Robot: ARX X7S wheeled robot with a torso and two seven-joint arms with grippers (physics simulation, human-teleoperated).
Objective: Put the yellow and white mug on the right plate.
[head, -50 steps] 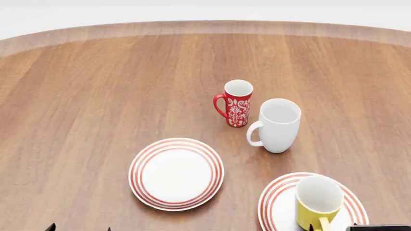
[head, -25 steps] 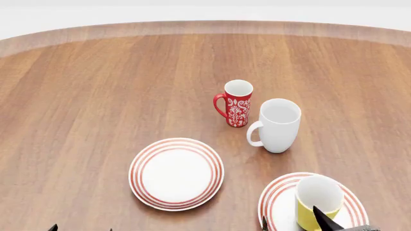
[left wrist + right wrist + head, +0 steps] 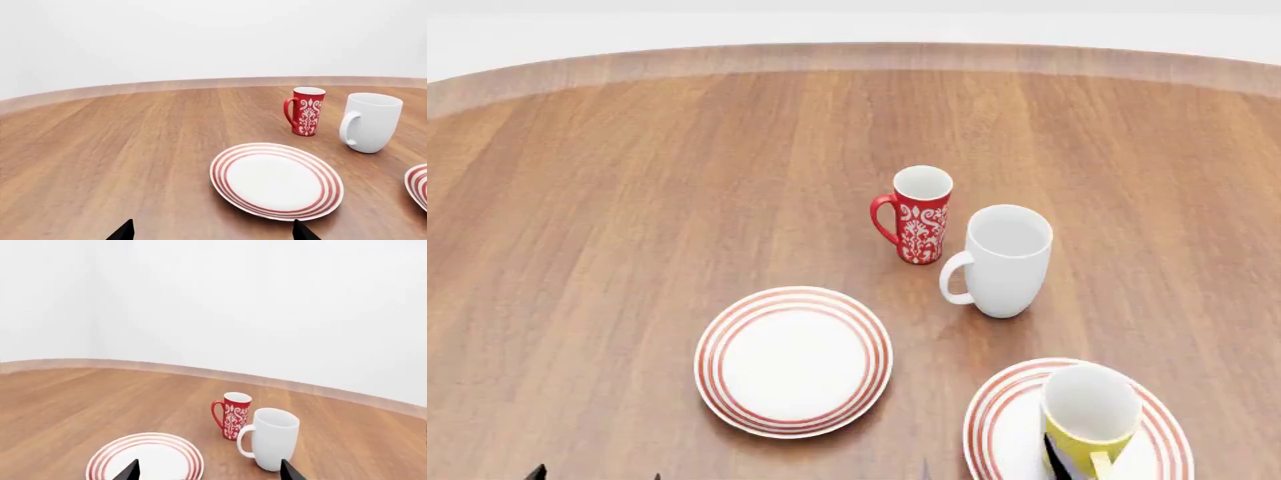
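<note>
Wood table [image 3: 627,200]: yellow and white mug [image 3: 1088,415] upright on right plate [image 3: 1001,420], near edge.

Yellow and white mug [image 3: 1088,415] upright on right plate [image 3: 1001,420], wooden table [image 3: 627,220].

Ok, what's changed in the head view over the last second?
The right gripper swung across the bottom edge: it was at the corner, then its fingers stood beside the yellow and white mug, and now only the tips show, lower and further left. It holds nothing. The mug still stands on the right plate. The left plate, red mug and white mug are unmoved.
</note>
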